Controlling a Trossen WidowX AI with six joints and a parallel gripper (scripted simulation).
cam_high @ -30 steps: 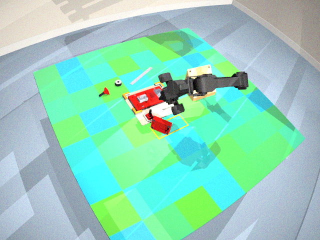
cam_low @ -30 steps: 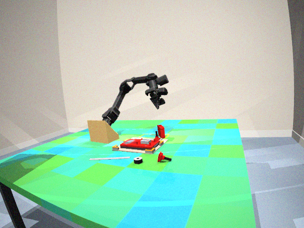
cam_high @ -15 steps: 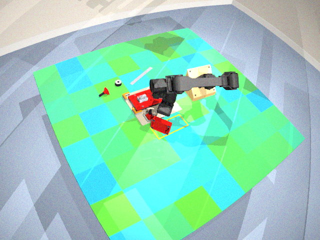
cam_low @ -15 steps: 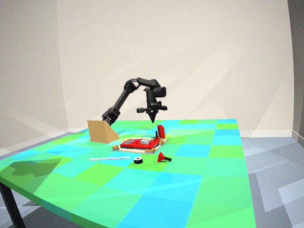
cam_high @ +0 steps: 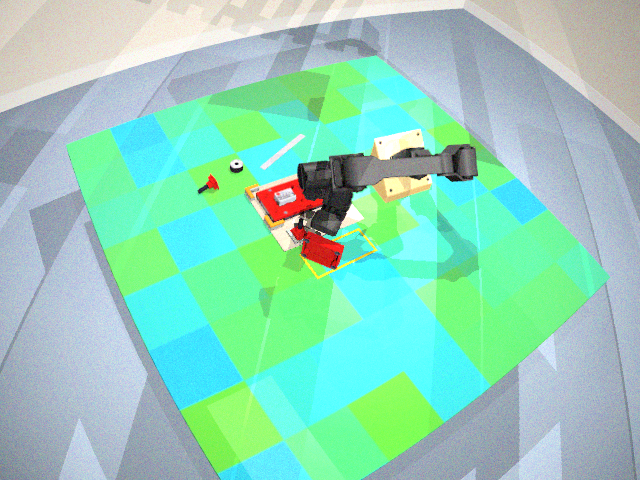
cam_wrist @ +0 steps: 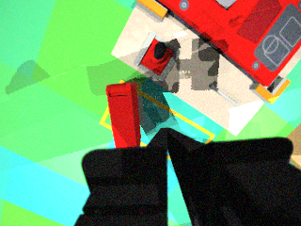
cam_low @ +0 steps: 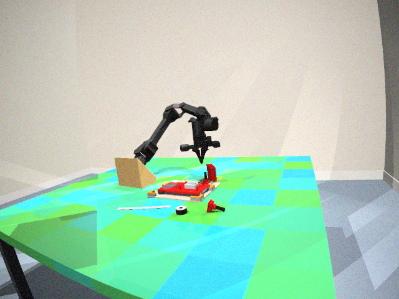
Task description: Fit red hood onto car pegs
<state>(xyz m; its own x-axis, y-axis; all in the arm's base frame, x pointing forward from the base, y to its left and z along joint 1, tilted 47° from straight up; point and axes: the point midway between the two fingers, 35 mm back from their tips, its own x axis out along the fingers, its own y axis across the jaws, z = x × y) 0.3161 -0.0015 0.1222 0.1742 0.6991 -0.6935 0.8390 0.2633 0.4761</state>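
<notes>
The red hood (cam_high: pixel 322 250) (cam_low: pixel 211 172) (cam_wrist: pixel 125 118) stands up on one edge at one end of the yellow outline, not flat. My gripper (cam_low: pixel 201 162) (cam_wrist: pixel 165 132) is shut with nothing in it, pointing down above the table, higher than the hood and to one side of it; the arm hides the fingertips in the top view. The red chassis (cam_high: pixel 268 198) (cam_low: pixel 174 190) (cam_wrist: pixel 207 16) sits in the jig (cam_high: pixel 281 242) (cam_wrist: pixel 127 47) with the grey engine block (cam_high: pixel 284 195) (cam_low: pixel 191 185) on its deck. The pegs are too small to judge fully.
A red part with a black knob (cam_high: pixel 298 231) (cam_low: pixel 205 176) (cam_wrist: pixel 157 58) stands on the jig close to the hood. The yellow outline (cam_high: pixel 347 264) (cam_wrist: pixel 188 121) lies beside the jig. A wheel (cam_high: pixel 236 165) (cam_low: pixel 181 210), a red part with a black stem (cam_high: pixel 212 182) (cam_low: pixel 211 206) and a white strip (cam_high: pixel 282 151) (cam_low: pixel 144 208) lie beyond.
</notes>
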